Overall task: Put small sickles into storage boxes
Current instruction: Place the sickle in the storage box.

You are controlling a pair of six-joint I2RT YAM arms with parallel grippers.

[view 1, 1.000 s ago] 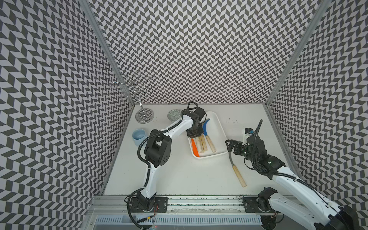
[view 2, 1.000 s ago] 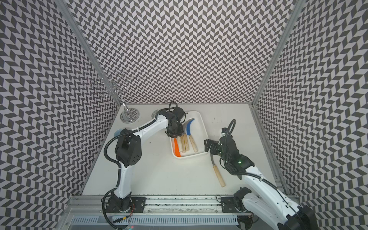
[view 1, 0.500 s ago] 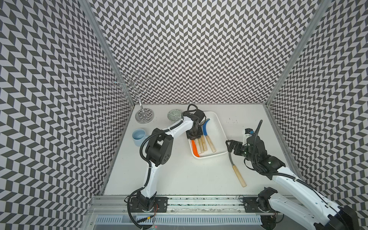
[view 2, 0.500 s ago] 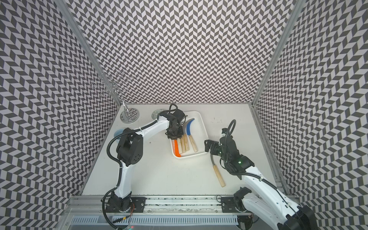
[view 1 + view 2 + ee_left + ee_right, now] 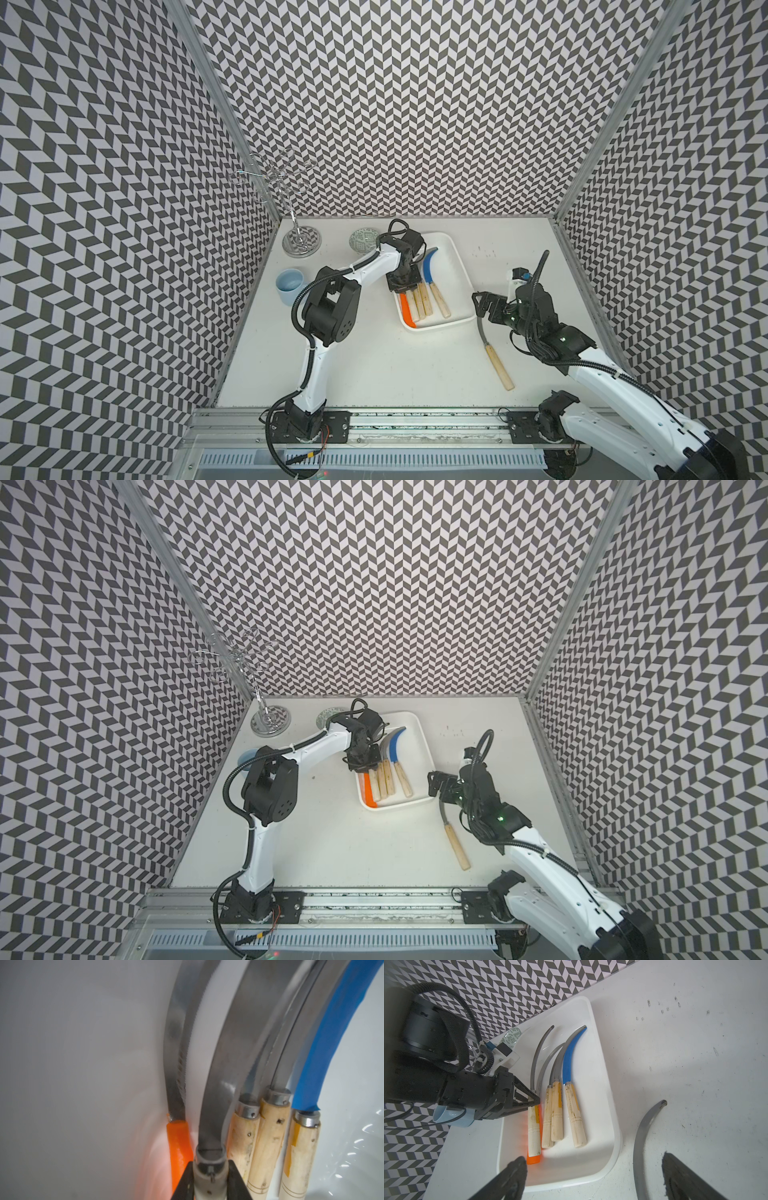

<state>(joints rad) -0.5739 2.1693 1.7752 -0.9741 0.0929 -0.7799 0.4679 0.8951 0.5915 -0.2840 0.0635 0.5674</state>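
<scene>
A smooth white plastic tray (image 5: 453, 266) with rounded corners is sitting on the white counter (image 5: 374, 365). It is holding five of the six curved sickles side by side, handles toward the robot. Four of them are showing pale wooden handles, among them the blue-bladed sickle (image 5: 569, 1057). The orange-handled sickle (image 5: 533, 1160) is showing a serrated grey blade. The left end effector (image 5: 534, 1098) is clamping the metal collar of the held sickle (image 5: 534, 1132), which seems to be lying partly over the orange one. The sixth sickle (image 5: 496, 361) is lying on the counter just beside the tray, its grey blade below the widely spread fingers of the right end effector (image 5: 482, 307).
</scene>
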